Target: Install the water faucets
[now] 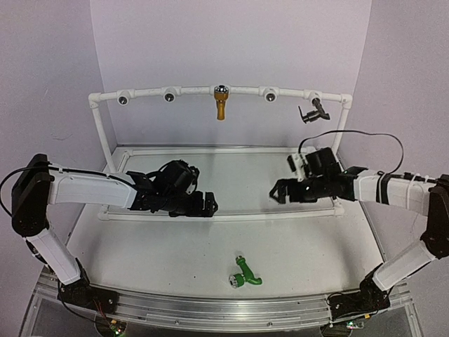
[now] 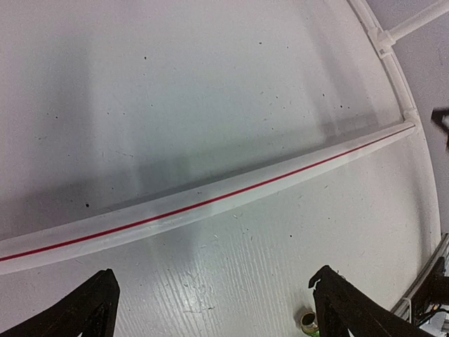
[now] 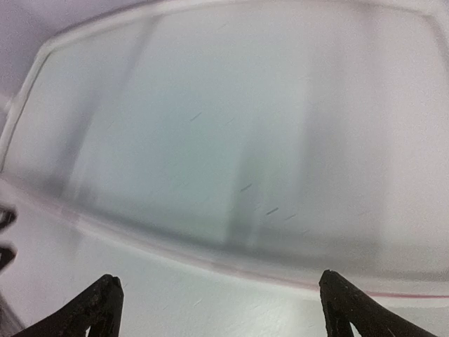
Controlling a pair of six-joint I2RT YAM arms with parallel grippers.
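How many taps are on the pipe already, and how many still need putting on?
Two look done: the yellow faucet and the dark faucet hang from the white pipe frame. Nothing is in hand; the left gripper and right gripper are open and empty. Left: the green faucet, lying on the table.

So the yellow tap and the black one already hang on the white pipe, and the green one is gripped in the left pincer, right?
Not quite: in the top view the green tap lies on the table near the front edge; the left pincer is open and empty. The rest holds.
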